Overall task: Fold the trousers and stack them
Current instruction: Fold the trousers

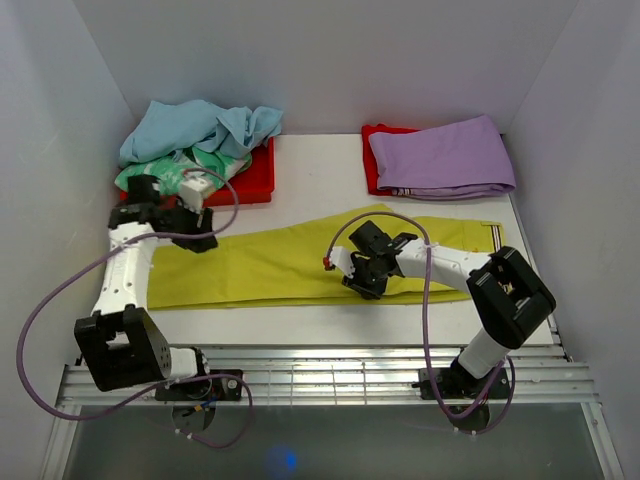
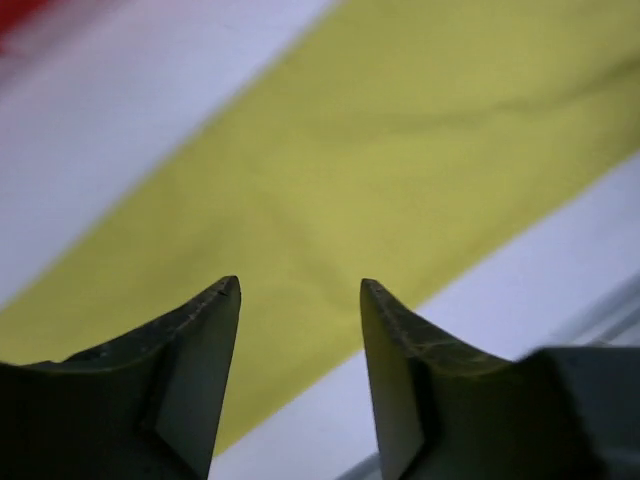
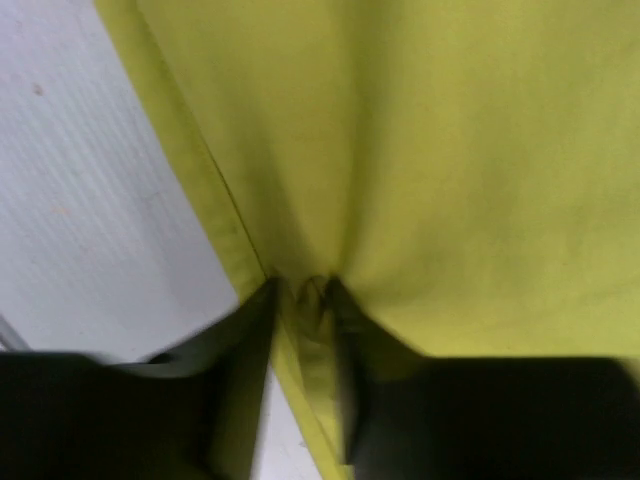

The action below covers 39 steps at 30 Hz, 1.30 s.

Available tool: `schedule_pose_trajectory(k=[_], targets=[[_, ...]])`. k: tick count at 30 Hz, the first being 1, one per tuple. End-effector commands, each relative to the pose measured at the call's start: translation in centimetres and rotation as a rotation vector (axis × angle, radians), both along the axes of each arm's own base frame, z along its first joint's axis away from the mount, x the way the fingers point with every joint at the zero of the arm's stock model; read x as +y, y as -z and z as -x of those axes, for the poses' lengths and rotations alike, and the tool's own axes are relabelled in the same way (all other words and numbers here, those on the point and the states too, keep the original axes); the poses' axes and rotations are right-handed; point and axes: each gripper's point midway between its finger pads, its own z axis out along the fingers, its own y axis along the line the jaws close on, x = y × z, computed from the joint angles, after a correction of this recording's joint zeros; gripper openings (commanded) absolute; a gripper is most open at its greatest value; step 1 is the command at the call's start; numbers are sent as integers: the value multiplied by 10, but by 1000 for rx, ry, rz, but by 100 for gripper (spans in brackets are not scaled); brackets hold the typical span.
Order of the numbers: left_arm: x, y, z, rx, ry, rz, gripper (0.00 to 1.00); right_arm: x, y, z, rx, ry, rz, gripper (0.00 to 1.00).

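Observation:
The chartreuse-yellow trousers [image 1: 270, 262] lie flat and folded lengthwise across the middle of the white table [image 1: 320, 175]. My left gripper [image 1: 203, 241] hovers over their left end, jaws open, with nothing between them. The left wrist view shows that gripper [image 2: 300, 285] above the trousers [image 2: 380, 150] and their near edge. My right gripper [image 1: 358, 284] is low on the cloth near the middle of the near edge. In the right wrist view, the right gripper [image 3: 300, 290] is opening its fingers around a small bunch of the trousers [image 3: 470, 150] at the hem.
A red tray [image 1: 255, 178] at the back left holds a light blue garment [image 1: 195, 128] and a green-patterned one [image 1: 165, 170]. A lilac garment [image 1: 440, 155] lies folded on a red tray at the back right. White walls enclose the table; a metal rail [image 1: 320, 375] runs along the near edge.

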Motion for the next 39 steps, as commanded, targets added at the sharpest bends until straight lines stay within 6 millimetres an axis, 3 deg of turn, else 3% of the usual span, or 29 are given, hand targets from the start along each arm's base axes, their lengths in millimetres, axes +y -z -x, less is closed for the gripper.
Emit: schedule_pose_trajectory(k=[1, 2, 4, 5, 6, 10, 12, 13, 15, 18, 24, 28, 32, 39], targets=[[-68, 63, 35, 210, 73, 65, 57, 0, -15, 5, 63, 40, -67, 44], [-75, 87, 47, 276, 67, 59, 49, 1, -25, 1, 62, 52, -105, 51], [-89, 109, 47, 282, 102, 3, 43, -13, -57, -18, 28, 129, -168, 64], [-90, 120, 51, 311, 98, -8, 36, -17, -68, -22, 37, 142, -209, 65], [-92, 138, 57, 356, 108, -21, 34, -25, -84, -28, 12, 172, -240, 66], [-94, 171, 71, 428, 120, -93, 22, -100, -120, -64, -57, 421, -289, 69], [-90, 181, 73, 450, 109, -125, 19, -135, -120, -70, -62, 538, -249, 68], [-89, 187, 77, 472, 106, -132, 19, -168, -119, -75, -60, 642, -233, 64], [-84, 192, 78, 482, 100, -156, 18, -206, -112, -71, -7, 761, -198, 63], [-79, 196, 78, 481, 100, -187, 18, -281, -101, -63, 19, 985, -136, 61], [-71, 207, 84, 506, 94, -229, 18, -351, -71, -48, 47, 1158, -45, 62], [-67, 210, 86, 512, 89, -251, 19, -374, -50, -46, 53, 1207, -21, 64], [-65, 210, 86, 512, 85, -263, 19, -367, -26, -43, 126, 1210, -54, 66], [-62, 211, 87, 511, 79, -277, 18, -357, -9, -40, 226, 1227, -115, 43]])
